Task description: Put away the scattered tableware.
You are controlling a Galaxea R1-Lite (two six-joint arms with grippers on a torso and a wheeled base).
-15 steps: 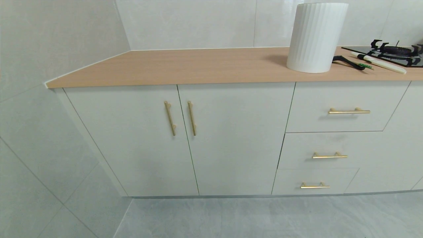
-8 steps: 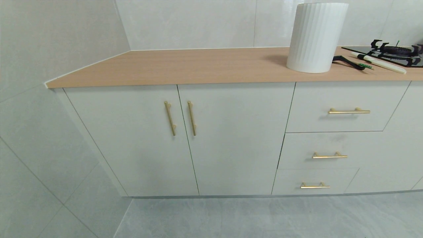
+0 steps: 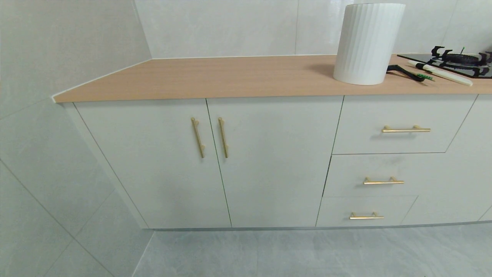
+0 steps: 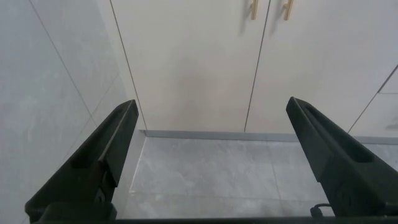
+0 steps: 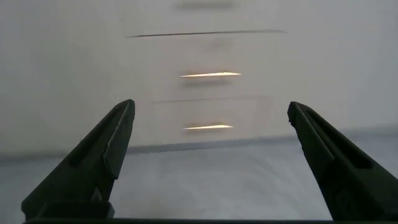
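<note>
A wooden countertop (image 3: 230,77) tops pale cabinet doors (image 3: 153,173) and three drawers (image 3: 384,111), bearing what seems a hob (image 3: 459,58).

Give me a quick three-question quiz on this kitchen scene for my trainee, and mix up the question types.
1. True or false: the tall white ribbed container stands on the light wooden countertop.
2. How many cream drawers with gold bar handles are stacked below it?
3. The left gripper and right gripper are: A both open; B both shut; C one open, one shut.
Key: 1 true; 2 three; 3 A.
</note>
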